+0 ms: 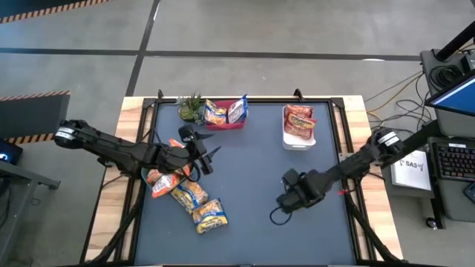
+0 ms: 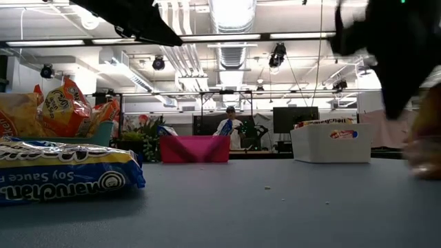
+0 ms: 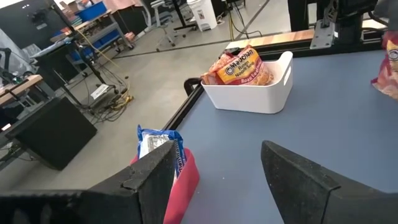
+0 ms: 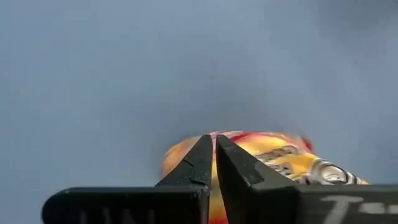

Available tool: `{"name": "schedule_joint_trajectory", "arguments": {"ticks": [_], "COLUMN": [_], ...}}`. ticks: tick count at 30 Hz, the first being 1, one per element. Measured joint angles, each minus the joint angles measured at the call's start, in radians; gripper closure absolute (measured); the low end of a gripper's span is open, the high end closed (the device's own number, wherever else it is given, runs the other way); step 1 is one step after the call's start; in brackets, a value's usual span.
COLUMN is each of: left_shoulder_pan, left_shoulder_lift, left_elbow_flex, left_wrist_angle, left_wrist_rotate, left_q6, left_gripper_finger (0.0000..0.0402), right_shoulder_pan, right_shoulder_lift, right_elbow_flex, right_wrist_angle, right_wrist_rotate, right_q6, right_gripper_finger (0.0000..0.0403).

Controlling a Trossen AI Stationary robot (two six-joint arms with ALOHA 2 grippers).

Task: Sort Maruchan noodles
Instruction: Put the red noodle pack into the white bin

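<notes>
Several Maruchan noodles packets (image 1: 182, 189), orange and yellow-and-blue, lie piled at the table's near left; one yellow-and-blue packet (image 2: 62, 176) lies flat nearest the front. My left gripper (image 1: 211, 144) hovers open just beyond the pile, level, nothing between its fingers (image 3: 155, 171). My right gripper (image 1: 286, 199) points down over the table's right middle, shut at an orange packet (image 4: 267, 152) that it hides from above. A red bin (image 1: 226, 115) holds yellow-and-blue packets and a white bin (image 1: 298, 126) holds orange ones. My right gripper comes from above, pointing down, and its two fingertips (image 4: 202, 155) meet at the orange packet's edge (image 4: 186, 146). The packet spreads out below the fingers. It hangs clear of the table under the gripper.
A small green plant (image 1: 191, 107) stands at the far edge, left of the red bin. A teal bin (image 2: 103, 134) sits under the pile's left part. The dark table top (image 1: 252, 170) lies bare between the two arms. A person stands far off in the room (image 2: 227, 124).
</notes>
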Motion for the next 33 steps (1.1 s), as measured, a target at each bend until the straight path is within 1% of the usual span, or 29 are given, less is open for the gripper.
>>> {"name": "schedule_joint_trajectory", "arguments": {"ticks": [2, 5, 7, 10, 12, 14, 18, 21, 22, 24, 26, 28, 30, 31, 33], "left_shoulder_pan": [0.000, 0.000, 0.000, 0.000, 0.000, -0.001, -0.001, 0.000, 0.000, 0.000, 0.000, 0.000, 0.000, 0.000, 0.000], "left_shoulder_lift": [0.001, 0.003, 0.003, 0.003, 0.003, 0.003, 0.006, 0.019, 0.026, 0.041, 0.057, 0.070, 0.085, 0.092, 0.100], "left_elbow_flex": [0.000, 0.000, 0.000, -0.001, 0.000, 0.000, 0.002, 0.002, 0.002, 0.002, 0.002, 0.002, 0.002, 0.002, 0.002], "left_wrist_angle": [0.001, -0.001, 0.000, 0.000, 0.002, 0.011, 0.033, 0.041, 0.047, 0.051, 0.056, 0.062, 0.064, 0.064, 0.064], "left_wrist_rotate": [0.000, 0.017, 0.074, 0.193, 0.265, 0.308, 0.315, 0.315, 0.315, 0.315, 0.315, 0.315, 0.315, 0.315, 0.315], "left_q6": [0.000, -0.001, -0.003, 0.002, 0.003, 0.005, 0.012, 0.012, 0.012, 0.012, 0.012, 0.021, 0.025, 0.026, 0.027], "left_gripper_finger": [0.0182, 0.0182, 0.0182, 0.0182, 0.0182, 0.0182, 0.0182, 0.0182, 0.0182, 0.0182, 0.0182, 0.0182, 0.0182, 0.0182, 0.0182], "right_shoulder_pan": [-0.009, -0.034, -0.040, -0.038, -0.039, -0.039, -0.035, -0.026, -0.026, -0.026, -0.025, -0.005, 0.023, 0.038, 0.067], "right_shoulder_lift": [-0.028, -0.073, -0.114, -0.172, -0.208, -0.247, -0.293, -0.309, -0.316, -0.328, -0.344, -0.349, -0.349, -0.347, -0.341], "right_elbow_flex": [0.041, 0.075, 0.082, 0.065, 0.033, -0.017, -0.153, -0.211, -0.221, -0.228, -0.228, -0.223, -0.213, -0.212, -0.214], "right_wrist_angle": [0.012, 0.000, 0.004, -0.003, -0.016, -0.018, -0.019, -0.019, -0.020, -0.032, -0.026, -0.007, 0.003, 0.015, 0.071], "right_wrist_rotate": [0.078, 0.111, 0.111, 0.095, 0.094, 0.087, 0.020, 0.011, -0.008, -0.079, -0.195, -0.341, -0.452, -0.484, -0.509], "right_q6": [-0.041, -0.088, -0.100, -0.089, -0.064, -0.030, 0.039, 0.066, 0.067, 0.046, -0.008, -0.056, -0.050, -0.033, 0.008], "right_gripper_finger": [0.0391, 0.0391, 0.0391, 0.0391, 0.0391, 0.0391, 0.0391, 0.0391, 0.0391, 0.0391, 0.0391, 0.0391, 0.0391, 0.0391, 0.0391]}}
